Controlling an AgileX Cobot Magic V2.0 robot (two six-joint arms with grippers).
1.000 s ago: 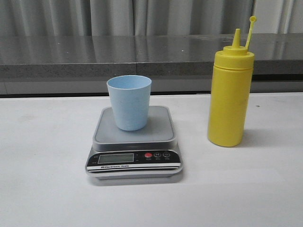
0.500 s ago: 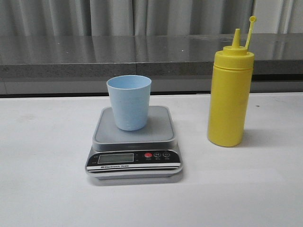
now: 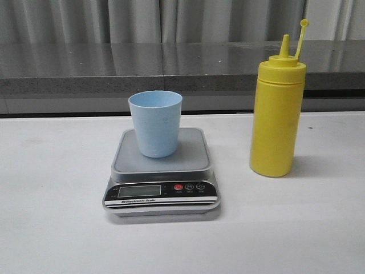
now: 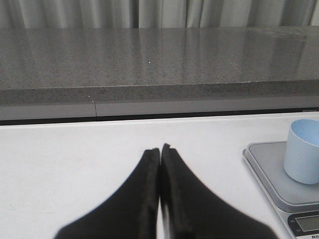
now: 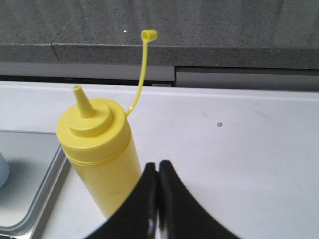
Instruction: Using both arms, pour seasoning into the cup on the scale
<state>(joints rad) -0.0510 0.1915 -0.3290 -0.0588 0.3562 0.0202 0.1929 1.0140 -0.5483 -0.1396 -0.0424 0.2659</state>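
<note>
Front view: white matte bench [image 3: 51, 228], smooth. Scale [image 3: 162, 174], flat grey-silver, rounded-square platform, black front panel with LCD, one red and two grey buttons; print below the display too small to read. Cup [image 3: 155, 123], light blue plastic, tapered, no handle, upright on the platform toward its rear. Bottle [image 3: 276, 117], yellow plastic, cylindrical, pointed nozzle uncapped, thin tethered cap standing up beside it; upright on the bench right of the scale, apart from it. Speckled grey stone ledge [image 3: 85, 65] behind, pleated curtain [image 3: 137, 20] above. Neither arm shows here. Left wrist view: left tool [image 4: 159, 152], matte black, its two fingers pressed together tip to tip, holding nothing, over bare bench; bases cut off by the frame. Cup [image 4: 304, 157] and scale [image 4: 279, 174] off to one side, both cropped at the edge. Right wrist view: right tool [image 5: 158, 167], black, fingers pressed together, empty, just beside the bottle [image 5: 99, 154]; whether they touch it cannot be told. Bottle base hidden below frame. Scale corner [image 5: 30, 199] and a sliver of cup [image 5: 3, 172] at the edge.
</note>
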